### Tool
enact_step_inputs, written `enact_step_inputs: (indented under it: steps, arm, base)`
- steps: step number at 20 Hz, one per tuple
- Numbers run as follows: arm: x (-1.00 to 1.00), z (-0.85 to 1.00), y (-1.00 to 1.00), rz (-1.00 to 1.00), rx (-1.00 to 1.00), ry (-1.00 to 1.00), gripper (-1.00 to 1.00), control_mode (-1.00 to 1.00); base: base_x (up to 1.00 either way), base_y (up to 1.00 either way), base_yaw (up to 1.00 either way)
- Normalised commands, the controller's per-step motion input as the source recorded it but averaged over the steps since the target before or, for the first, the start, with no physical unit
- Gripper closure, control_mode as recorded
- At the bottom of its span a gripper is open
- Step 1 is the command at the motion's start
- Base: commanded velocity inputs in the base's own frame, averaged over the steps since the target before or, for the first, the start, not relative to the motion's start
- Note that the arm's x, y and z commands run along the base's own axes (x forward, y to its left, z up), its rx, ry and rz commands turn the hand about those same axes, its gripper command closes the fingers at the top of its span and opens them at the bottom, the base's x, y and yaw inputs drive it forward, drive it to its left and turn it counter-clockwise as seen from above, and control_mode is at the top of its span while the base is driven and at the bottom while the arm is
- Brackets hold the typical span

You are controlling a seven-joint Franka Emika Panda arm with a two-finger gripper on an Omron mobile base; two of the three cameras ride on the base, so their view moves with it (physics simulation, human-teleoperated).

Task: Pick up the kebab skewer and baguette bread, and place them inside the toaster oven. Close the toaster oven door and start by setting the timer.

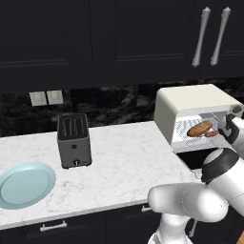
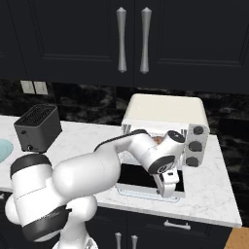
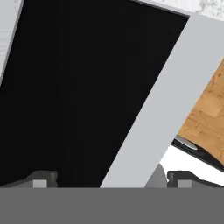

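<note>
The cream-white toaster oven (image 1: 190, 102) stands open at the counter's right end. On its wire rack lie the golden-brown baguette bread (image 1: 200, 128) and, just in front of it, the reddish kebab skewer (image 1: 211, 135). The toaster oven door (image 2: 141, 177) is folded down flat, dark glass up. My gripper (image 2: 168, 190) points down over the door's front right edge. In the hand view the gripper (image 3: 113, 181) is open, its fingertips (image 3: 41, 179) wide apart, with the door's dark glass (image 3: 74, 87) and pale frame (image 3: 162, 100) beyond them. Nothing is held.
Three round knobs (image 2: 195, 146) sit on the oven's right side. A dark grey slot toaster (image 1: 74, 138) and a pale blue plate (image 1: 24, 183) are on the marble counter (image 1: 124, 162) to the left. Dark cabinets hang above. Wooden floor (image 3: 205, 109) shows past the counter edge.
</note>
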Motion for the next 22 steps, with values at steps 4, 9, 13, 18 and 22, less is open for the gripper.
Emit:
enact_step_inputs:
  steps: [4, 9, 13, 18, 22]
  arm:
    - [0.41, -0.05, 0.00, 0.00, 0.00, 0.00, -1.00, -1.00]
    - [0.61, 0.00, 0.00, 0.00, 0.00, 0.00, -1.00, -1.00]
    - [0.45, 0.00, 0.00, 0.00, 0.00, 0.00, -1.00, -1.00]
    - [0.23, -0.06, 0.00, 0.00, 0.00, 0.00, -1.00, -1.00]
    - [0.10, -0.06, 0.00, 0.00, 0.00, 0.00, -1.00, -1.00]
  base:
    - [0.00, 0.00, 0.00]
    - [0.00, 0.00, 0.00]
    - [0.00, 0.00, 0.00]
    - [0.00, 0.00, 0.00]
    - [0.00, 0.00, 0.00]
